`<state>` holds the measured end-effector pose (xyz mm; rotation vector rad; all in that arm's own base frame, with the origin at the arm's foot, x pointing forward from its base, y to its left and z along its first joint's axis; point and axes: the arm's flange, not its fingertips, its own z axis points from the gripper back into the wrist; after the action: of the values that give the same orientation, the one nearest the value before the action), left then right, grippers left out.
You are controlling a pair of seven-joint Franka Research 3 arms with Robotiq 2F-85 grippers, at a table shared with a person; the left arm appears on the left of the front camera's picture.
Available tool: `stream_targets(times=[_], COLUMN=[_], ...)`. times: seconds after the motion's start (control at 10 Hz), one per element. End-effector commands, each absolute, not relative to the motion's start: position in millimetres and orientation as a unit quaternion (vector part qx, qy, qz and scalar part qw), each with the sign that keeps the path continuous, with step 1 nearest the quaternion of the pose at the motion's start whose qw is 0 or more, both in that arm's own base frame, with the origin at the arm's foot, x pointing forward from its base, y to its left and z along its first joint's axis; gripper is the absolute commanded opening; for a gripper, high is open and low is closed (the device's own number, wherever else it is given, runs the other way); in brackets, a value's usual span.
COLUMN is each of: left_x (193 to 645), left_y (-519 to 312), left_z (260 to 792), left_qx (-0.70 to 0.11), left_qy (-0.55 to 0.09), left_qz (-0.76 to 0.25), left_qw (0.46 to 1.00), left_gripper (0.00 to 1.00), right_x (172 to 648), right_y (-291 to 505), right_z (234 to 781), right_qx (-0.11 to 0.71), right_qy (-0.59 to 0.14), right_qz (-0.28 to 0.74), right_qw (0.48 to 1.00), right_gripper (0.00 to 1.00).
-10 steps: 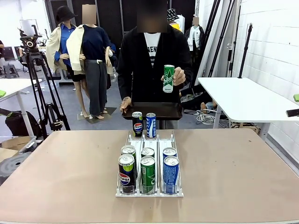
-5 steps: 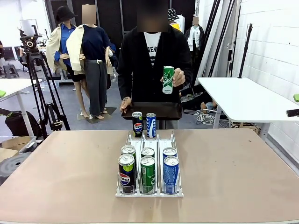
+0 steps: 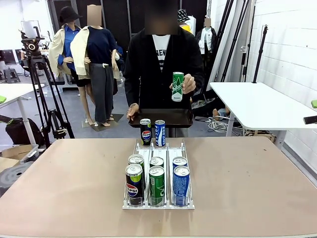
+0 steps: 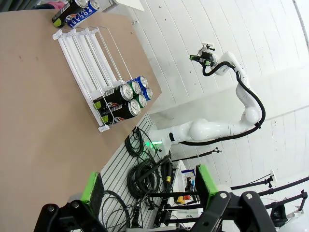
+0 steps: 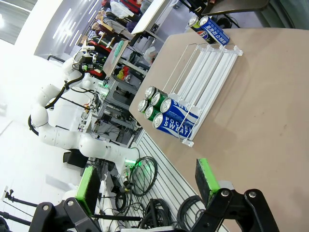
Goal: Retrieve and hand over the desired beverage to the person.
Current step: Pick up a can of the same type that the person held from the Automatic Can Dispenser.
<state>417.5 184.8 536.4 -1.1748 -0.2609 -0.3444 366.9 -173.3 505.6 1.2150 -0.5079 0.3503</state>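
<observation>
Left gripper [image 4: 148, 186], right gripper [image 5: 146, 182]: both empty, fingers well apart.
Green can [image 3: 178, 86] held up in a hand [image 3: 188, 83] of the person [image 3: 143, 74], beyond the table [image 3: 247, 178], above a black tray [image 3: 161, 117].

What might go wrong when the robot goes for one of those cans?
The green can stands packed in the rack between the Pepsi can and the blue can; a grab at it may knock them.
The person shows a raised can, also green; with three kinds side by side, the wrong one might get picked.
The tray is held by one hand, so a can set on it could tip.
</observation>
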Motion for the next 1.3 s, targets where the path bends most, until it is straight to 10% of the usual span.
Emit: stream_targets(times=[0.0,1.2], left_x=[412.9,412.9], left_y=[183.7,183.7], left_z=[536.9,536.9], left_qx=[-0.55,-0.55], left_qy=[-0.127,-0.127], left_qz=[-0.162,-0.162], left_qw=[0.809,0.809], left_gripper=[1.0,1.0], right_x=[365.3,365.3], right_y=[-169.8,-169.8], right_z=[504.4,504.4], right_qx=[0.556,0.556], right_qy=[-0.241,-0.241], right_qz=[0.159,0.159], right_qw=[0.78,0.78], right_gripper=[1.0,1.0])
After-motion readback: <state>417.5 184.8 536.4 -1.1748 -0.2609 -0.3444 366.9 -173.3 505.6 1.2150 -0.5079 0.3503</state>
